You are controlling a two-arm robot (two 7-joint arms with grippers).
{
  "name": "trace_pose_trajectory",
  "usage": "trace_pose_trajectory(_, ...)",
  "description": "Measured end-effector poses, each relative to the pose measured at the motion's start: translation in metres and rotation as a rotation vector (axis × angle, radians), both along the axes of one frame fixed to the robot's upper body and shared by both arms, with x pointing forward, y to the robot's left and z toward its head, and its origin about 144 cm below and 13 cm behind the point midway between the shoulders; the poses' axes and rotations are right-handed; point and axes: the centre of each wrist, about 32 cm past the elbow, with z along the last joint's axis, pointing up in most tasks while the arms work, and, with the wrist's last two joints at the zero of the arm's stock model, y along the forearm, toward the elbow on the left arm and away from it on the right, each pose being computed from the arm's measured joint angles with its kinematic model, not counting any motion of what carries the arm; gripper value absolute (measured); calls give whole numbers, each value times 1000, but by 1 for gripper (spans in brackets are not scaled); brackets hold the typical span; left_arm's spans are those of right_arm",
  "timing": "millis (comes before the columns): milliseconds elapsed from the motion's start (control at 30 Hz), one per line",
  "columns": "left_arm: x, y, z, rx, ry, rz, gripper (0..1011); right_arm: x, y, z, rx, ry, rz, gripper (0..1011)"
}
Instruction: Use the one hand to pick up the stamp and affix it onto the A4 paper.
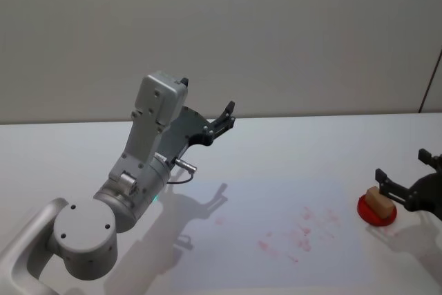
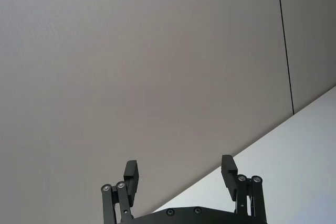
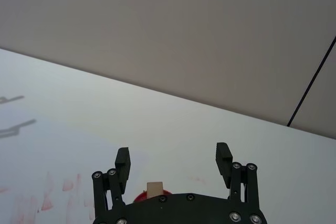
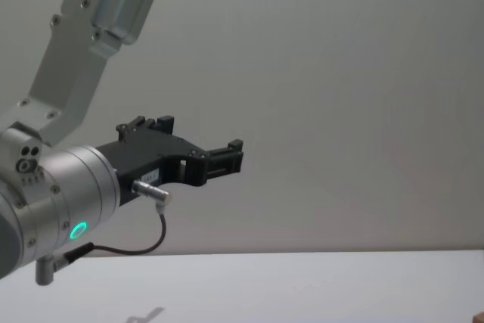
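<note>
The stamp, a small tan block, stands upright on a round red ink pad at the table's right. My right gripper is open just right of it, one finger close by the block and nothing held. In the right wrist view the right gripper has its fingers spread wide, with the stamp's top and the pad low between them. The A4 paper lies flat at the table's centre and bears several faint red marks. My left gripper is raised over the table's left, open and empty.
The left arm's big grey joints fill the near left corner of the white table. A plain wall stands behind. In the chest view the left gripper hangs well above the table.
</note>
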Motion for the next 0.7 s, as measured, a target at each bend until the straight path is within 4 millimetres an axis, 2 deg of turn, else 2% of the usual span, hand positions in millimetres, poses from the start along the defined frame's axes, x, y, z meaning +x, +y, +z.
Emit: trace_pose_trajectory(700, 0, 0, 0, 0, 0, 0, 1001, -3, -3, -16, -40, 104, -4, 1001)
